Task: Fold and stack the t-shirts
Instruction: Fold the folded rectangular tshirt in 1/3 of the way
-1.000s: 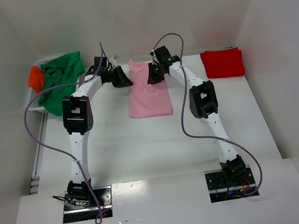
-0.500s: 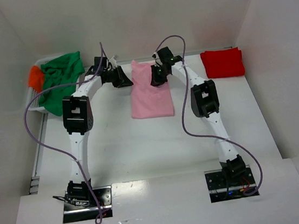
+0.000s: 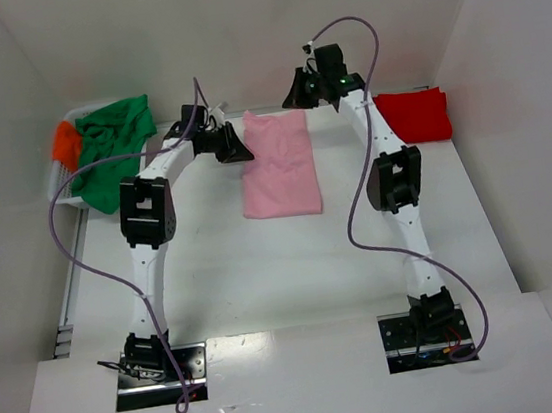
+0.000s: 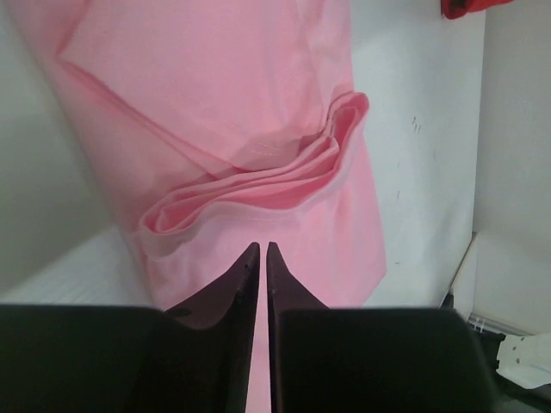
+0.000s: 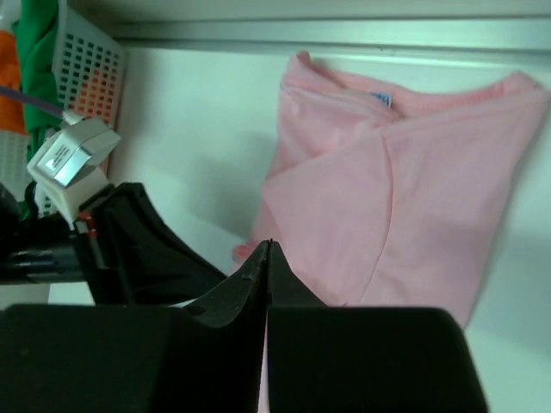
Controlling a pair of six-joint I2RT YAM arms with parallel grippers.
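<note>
- Left hand (image 3: 241, 152) sits low at the left edge of the pink t-shirt (image 3: 279, 166). In the wrist view its fingers (image 4: 232, 292) are pressed together with only a thin slit between them, and I see no cloth caught there.
- Right hand (image 3: 290, 96) is held up over the far end of the pink t-shirt, close to the back wall. Its fingers (image 5: 241, 292) are also together and hold nothing.
- The pink t-shirt lies folded into a long strip at the far middle of the bench (image 3: 265, 278), with the neck end toward the back wall. A loose, puffy fold of it lies just in front of the left fingertips.
- The red t-shirt (image 3: 411, 116) lies folded in the far right corner, well apart from the pink one.
- The green t-shirt (image 3: 112, 146) hangs crumpled over a white basket (image 5: 86, 64) at the far left. The orange t-shirt (image 3: 65, 144) is beside it, in the same basket.
- The left arm stands between this basket and the pink t-shirt. A purple cable (image 3: 80, 251) loops out from the arm over the left side of the bench.
</note>
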